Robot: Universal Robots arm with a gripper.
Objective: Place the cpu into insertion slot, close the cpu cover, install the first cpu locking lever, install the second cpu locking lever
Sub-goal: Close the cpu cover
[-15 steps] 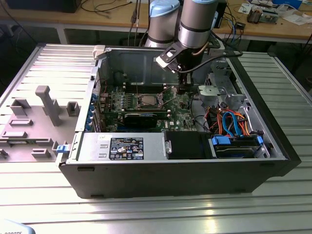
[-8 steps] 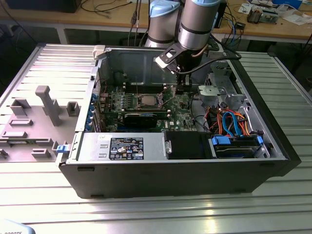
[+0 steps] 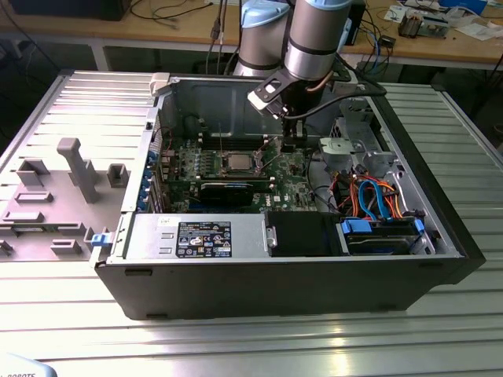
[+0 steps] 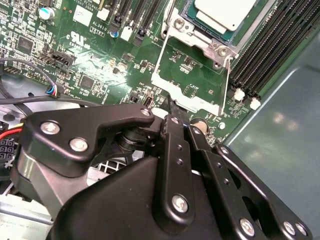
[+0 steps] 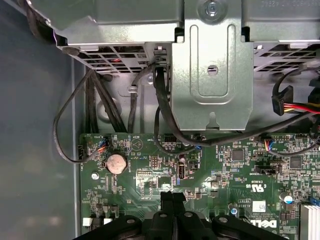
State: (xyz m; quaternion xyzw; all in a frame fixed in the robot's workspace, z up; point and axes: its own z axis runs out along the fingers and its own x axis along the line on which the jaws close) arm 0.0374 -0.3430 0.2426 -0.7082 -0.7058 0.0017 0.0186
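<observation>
gripper (image 5: 172, 196): clenched, fingertips pressed together; you find it just above centre frame in the exterior view, inside the computer case (image 3: 275, 284).
cpu (image 4: 222, 11): seated in the insertion slot (image 4: 176, 25), silver top showing, toward the exterior view's left of your gripper.
cpu cover (image 4: 186, 94): swung open off the cpu, its free edge just beside your gripper's tips.

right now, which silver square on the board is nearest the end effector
The cpu cover, the frame with green board showing through its window, by the end effector; the solid-topped cpu lies beyond.
</observation>
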